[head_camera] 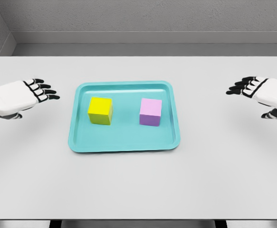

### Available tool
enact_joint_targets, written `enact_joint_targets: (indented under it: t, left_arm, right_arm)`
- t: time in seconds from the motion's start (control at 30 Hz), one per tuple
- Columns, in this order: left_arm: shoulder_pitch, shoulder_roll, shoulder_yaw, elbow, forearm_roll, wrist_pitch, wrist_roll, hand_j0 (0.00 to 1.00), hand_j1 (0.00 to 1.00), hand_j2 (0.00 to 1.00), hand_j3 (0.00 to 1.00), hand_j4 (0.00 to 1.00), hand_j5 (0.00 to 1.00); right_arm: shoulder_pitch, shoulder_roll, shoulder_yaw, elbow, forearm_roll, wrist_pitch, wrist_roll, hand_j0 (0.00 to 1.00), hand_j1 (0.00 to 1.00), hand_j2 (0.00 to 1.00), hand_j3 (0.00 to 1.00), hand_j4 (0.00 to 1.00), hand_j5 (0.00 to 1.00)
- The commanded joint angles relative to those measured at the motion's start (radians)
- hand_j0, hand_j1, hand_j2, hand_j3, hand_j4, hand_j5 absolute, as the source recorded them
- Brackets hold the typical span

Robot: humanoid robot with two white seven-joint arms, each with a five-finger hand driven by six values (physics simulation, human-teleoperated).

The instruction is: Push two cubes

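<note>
A yellow cube [100, 110] and a pink cube [150, 112] sit apart inside a teal tray [124, 141] at the table's middle, yellow on the left, pink on the right. My left hand [42, 90] hovers left of the tray, fingers spread toward it and holding nothing. On the far right my right hand [243, 86] mirrors it, fingers extended toward the tray, well clear of the pink cube. Neither hand touches the tray or a cube.
The white table [138, 190] stretches wide around the tray. A grey wall and floor strip lie behind its far edge.
</note>
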Motion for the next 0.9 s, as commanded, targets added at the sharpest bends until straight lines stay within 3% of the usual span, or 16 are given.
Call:
enact_joint_targets:
  t: [0.0,0.17,0.2,0.23,0.3,0.33,0.4,0.57,0.63,0.73,0.87]
  left_arm:
    - [0.0,0.002,-0.01,-0.001,-0.004,0.002,-0.024,0.95,0.95,0.95,0.95,0.95,0.95]
    - [-0.003,0.002,-0.01,0.003,-0.005,0.002,-0.033,0.92,0.92,0.92,0.92,0.92,0.92]
    - [-0.005,0.002,-0.01,0.003,-0.007,0.002,-0.033,0.92,0.92,0.92,0.92,0.92,0.92]
    - [-0.005,0.002,-0.011,0.006,-0.007,0.002,-0.033,0.92,0.92,0.92,0.92,0.92,0.92]
    - [-0.006,0.0,-0.019,0.008,-0.008,0.002,-0.036,0.92,0.92,0.92,0.92,0.92,0.92]
    - [-0.006,0.0,-0.026,0.006,-0.008,0.002,-0.059,0.92,0.92,0.92,0.92,0.92,0.92]
    - [-0.014,-0.001,-0.046,0.005,-0.024,0.002,-0.081,0.92,0.92,0.92,0.92,0.92,0.92]
    - [-0.064,-0.04,-0.092,0.014,-0.06,0.002,-0.081,0.91,0.91,0.91,0.91,0.91,0.91]
    - [-0.126,-0.046,-0.172,0.025,-0.074,0.002,-0.081,0.88,0.88,0.88,0.88,0.88,0.88]
    - [-0.149,-0.083,-0.192,0.035,-0.09,0.002,-0.087,0.88,0.88,0.88,0.88,0.88,0.88]
    - [-0.195,-0.103,-0.23,0.06,-0.09,0.002,-0.101,0.88,0.88,0.88,0.88,0.88,0.88]
  right_arm:
    - [0.0,-0.002,0.005,-0.003,-0.001,0.001,0.003,1.0,1.0,1.0,1.0,1.0,1.0]
    - [-0.005,-0.015,-0.006,-0.005,-0.041,0.001,-0.04,1.0,1.0,1.0,1.0,1.0,1.0]
    - [-0.032,0.002,-0.002,0.001,-0.024,0.001,0.006,1.0,1.0,1.0,1.0,1.0,1.0]
    - [-0.06,0.013,-0.008,0.001,-0.016,0.001,0.148,1.0,1.0,1.0,1.0,1.0,1.0]
    - [-0.098,0.047,-0.005,-0.002,-0.015,0.001,0.343,0.99,0.99,0.99,0.99,0.99,0.99]
    - [-0.11,0.064,-0.006,-0.003,-0.013,0.001,0.385,0.93,0.93,0.93,0.93,0.93,0.93]
    - [-0.132,0.108,-0.006,-0.005,0.029,0.001,0.385,0.84,0.84,0.84,0.84,0.84,0.84]
    - [-0.155,0.166,-0.003,-0.003,0.05,0.001,0.385,0.77,0.77,0.77,0.77,0.77,0.77]
    - [-0.156,0.208,0.008,-0.002,0.053,0.001,0.385,0.76,0.76,0.76,0.76,0.76,0.76]
    - [-0.167,0.228,0.006,0.0,0.053,0.001,0.385,0.75,0.75,0.75,0.75,0.75,0.75]
    - [-0.166,0.306,0.009,0.033,0.053,0.001,0.385,0.73,0.73,0.73,0.73,0.73,0.73]
